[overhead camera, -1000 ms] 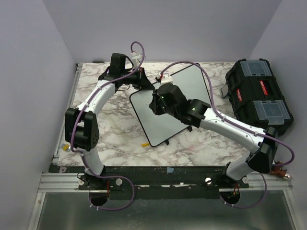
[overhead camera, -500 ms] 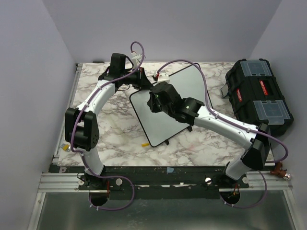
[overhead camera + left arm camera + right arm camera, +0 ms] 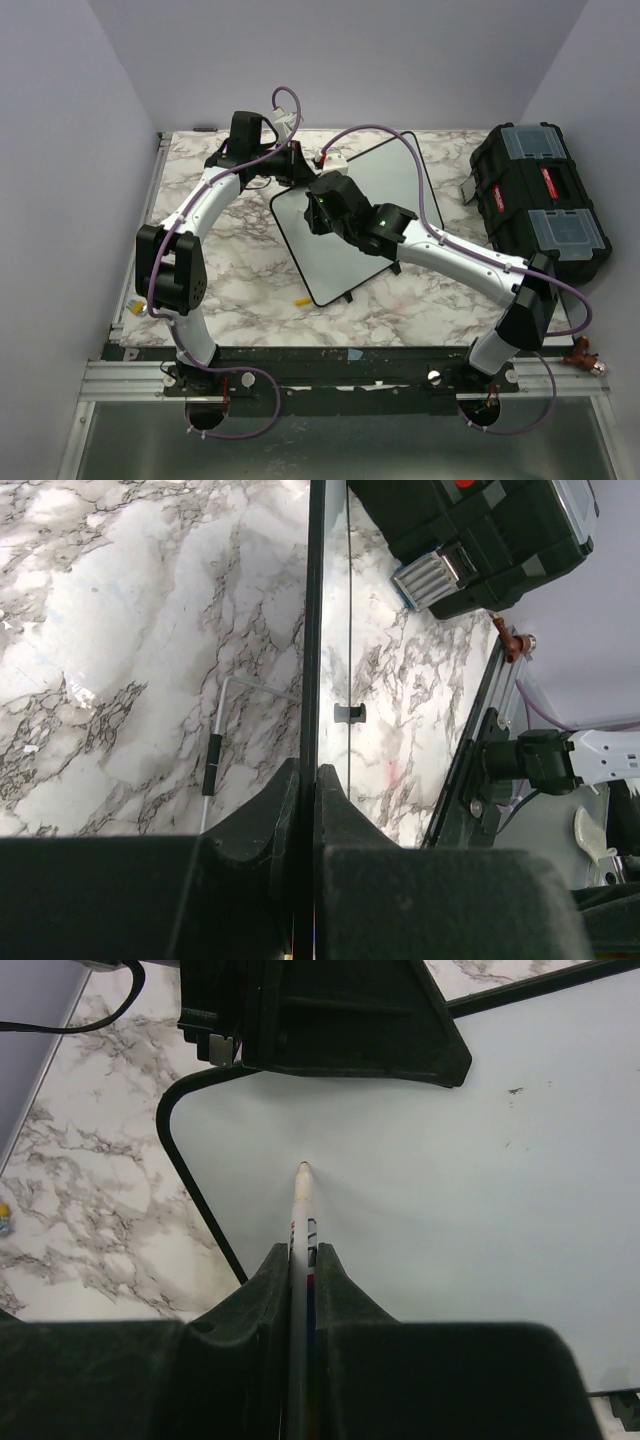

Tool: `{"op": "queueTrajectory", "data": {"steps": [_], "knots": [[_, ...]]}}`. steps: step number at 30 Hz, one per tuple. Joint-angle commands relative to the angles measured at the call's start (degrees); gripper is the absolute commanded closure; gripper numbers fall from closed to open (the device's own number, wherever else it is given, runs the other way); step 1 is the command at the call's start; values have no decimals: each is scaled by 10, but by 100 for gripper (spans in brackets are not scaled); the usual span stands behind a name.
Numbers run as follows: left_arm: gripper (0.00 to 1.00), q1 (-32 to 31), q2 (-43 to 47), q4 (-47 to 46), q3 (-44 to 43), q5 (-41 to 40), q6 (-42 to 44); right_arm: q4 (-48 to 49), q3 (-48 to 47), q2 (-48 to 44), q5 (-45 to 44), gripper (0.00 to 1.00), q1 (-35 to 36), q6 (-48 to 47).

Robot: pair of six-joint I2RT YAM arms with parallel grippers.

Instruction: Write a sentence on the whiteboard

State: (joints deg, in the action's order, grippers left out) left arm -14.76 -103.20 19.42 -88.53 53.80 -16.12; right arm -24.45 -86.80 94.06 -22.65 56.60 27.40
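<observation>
Right gripper: jaws pressed together on a thin white marker, which sits in the slot between them. The marker's long axis runs from 6 to 12 o'clock in the right wrist view, tip leading at 12.

Whiteboard: is held up at a tilt under the marker tip. Its bare white face spreads from 12 round to 4 o'clock of the tip. Its rounded black-rimmed corner is near the tip at about 10 o'clock. The tip appears to rest on the glossy surface, where its faint reflection meets it, but contact cannot be confirmed from this angle.

Sentence: no stroke is visible on the face in any view. Judged from that, writing has not yet begun.

Left gripper: jaws shut on the whiteboard's black rim, pinching it edge-on. In the right wrist view its dark body sits at 12 o'clock, just beyond the tip. In the top view it holds the board's far-left edge at about 11 o'clock of the right gripper.

Assessment: the right arm is the writing arm and is already over the board, and the left serves as a clamp. Free surface for the first line lies toward 2 to 3 o'clock of the tip, so the coming stroke should travel that way, away from the corner and the clamp.

Black toolbox: well apart at 3 o'clock on the marble table.
</observation>
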Motion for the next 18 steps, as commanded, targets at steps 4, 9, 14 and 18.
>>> {"op": "queueTrajectory", "data": {"steps": [4, 9, 14, 18], "knots": [[100, -4, 8, -19, -8, -24, 35, 16, 30, -4, -12, 99, -1, 2], [100, -4, 8, -19, -8, -25, 34, 13, 46, -13, -3, 99, -1, 8], [100, -4, 8, -19, -8, -26, 35, 7, 68, -30, 9, 99, -1, 17], [100, -4, 9, -18, -8, -26, 35, 6, 91, -46, 27, 99, -1, 22]]}}
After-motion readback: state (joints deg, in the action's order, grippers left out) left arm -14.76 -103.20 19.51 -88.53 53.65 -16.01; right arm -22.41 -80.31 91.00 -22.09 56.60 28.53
